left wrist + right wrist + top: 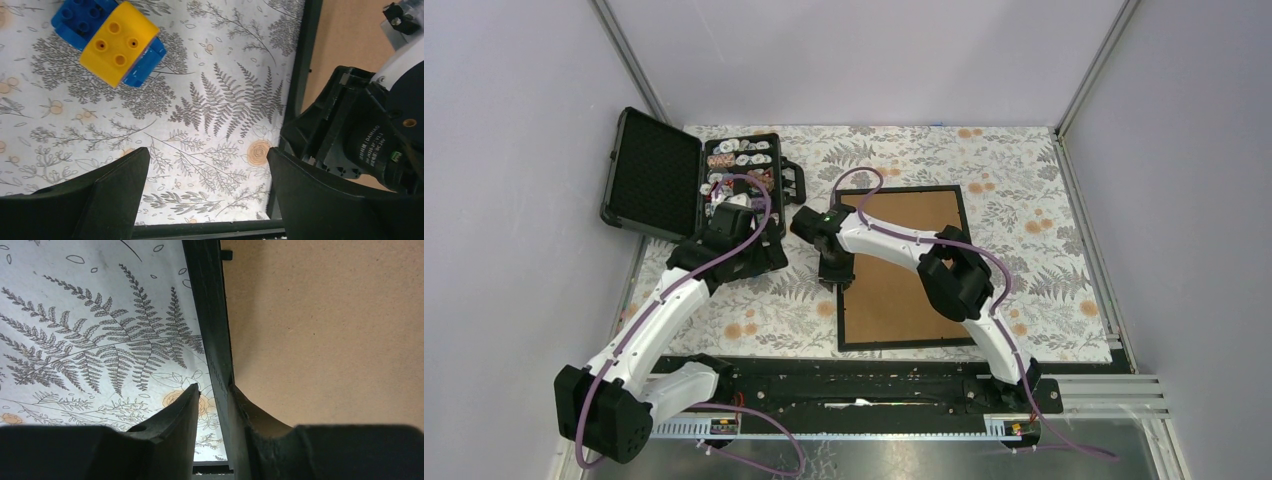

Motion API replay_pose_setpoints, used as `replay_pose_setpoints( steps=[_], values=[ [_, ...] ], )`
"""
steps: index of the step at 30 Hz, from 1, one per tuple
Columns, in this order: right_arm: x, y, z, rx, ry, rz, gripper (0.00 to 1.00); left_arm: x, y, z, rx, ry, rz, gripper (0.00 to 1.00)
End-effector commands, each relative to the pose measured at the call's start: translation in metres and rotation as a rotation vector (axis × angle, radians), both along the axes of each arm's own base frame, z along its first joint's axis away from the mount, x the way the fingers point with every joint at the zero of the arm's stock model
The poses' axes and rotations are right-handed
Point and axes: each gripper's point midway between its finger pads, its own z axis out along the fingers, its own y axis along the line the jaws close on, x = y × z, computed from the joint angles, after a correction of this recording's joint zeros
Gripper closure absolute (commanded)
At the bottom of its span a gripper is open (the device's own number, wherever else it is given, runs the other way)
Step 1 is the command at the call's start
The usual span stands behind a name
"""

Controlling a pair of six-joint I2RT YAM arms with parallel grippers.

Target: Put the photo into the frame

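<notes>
A fern-patterned tablecloth was spread beneath both grippers. The frame was laid on it with its brown backing uppermost. Its left moulding was straddled by the narrowly parted fingers of the right gripper; whether it was pinched could not be told. An open black case was seen beyond the left gripper, whose fingers were spread wide over cloth, a yellow-and-blue toy brick lying ahead of them.

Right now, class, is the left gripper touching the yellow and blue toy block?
Apart. The left wrist view shows the open left gripper over patterned cloth, with the block lying well ahead of both fingertips.
</notes>
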Motion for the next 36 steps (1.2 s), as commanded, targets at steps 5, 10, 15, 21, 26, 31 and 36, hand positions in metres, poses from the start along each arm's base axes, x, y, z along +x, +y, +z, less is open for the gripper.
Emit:
replay_pose_setpoints(
  steps=[5, 10, 15, 21, 26, 31, 36],
  values=[
    [-0.006, -0.017, -0.006, -0.143, -0.004, 0.025, 0.64, 0.014, 0.010, 0.009, 0.065, -0.064, 0.002, 0.07],
    [-0.010, -0.026, -0.006, -0.174, 0.001, 0.040, 0.58, 0.017, 0.008, 0.006, 0.066, -0.065, 0.000, 0.07],
    [-0.009, -0.013, -0.016, -0.146, 0.019, 0.056, 0.59, 0.019, 0.009, 0.002, 0.072, -0.060, 0.010, 0.07],
    [0.005, -0.012, -0.016, -0.157, -0.071, 0.035, 0.84, 0.021, 0.009, -0.001, 0.058, -0.040, 0.038, 0.06],
    [0.012, -0.011, 0.001, -0.049, -0.181, 0.064, 1.00, 0.026, 0.007, -0.004, -0.046, -0.007, 0.079, 0.02],
    [0.016, 0.004, 0.036, 0.149, -0.289, 0.137, 1.00, 0.034, -0.005, -0.006, -0.265, 0.030, 0.057, 0.02],
    [0.012, 0.002, 0.049, 0.178, -0.294, 0.179, 1.00, 0.034, -0.059, -0.002, -0.590, 0.064, -0.146, 0.03]
  ],
)
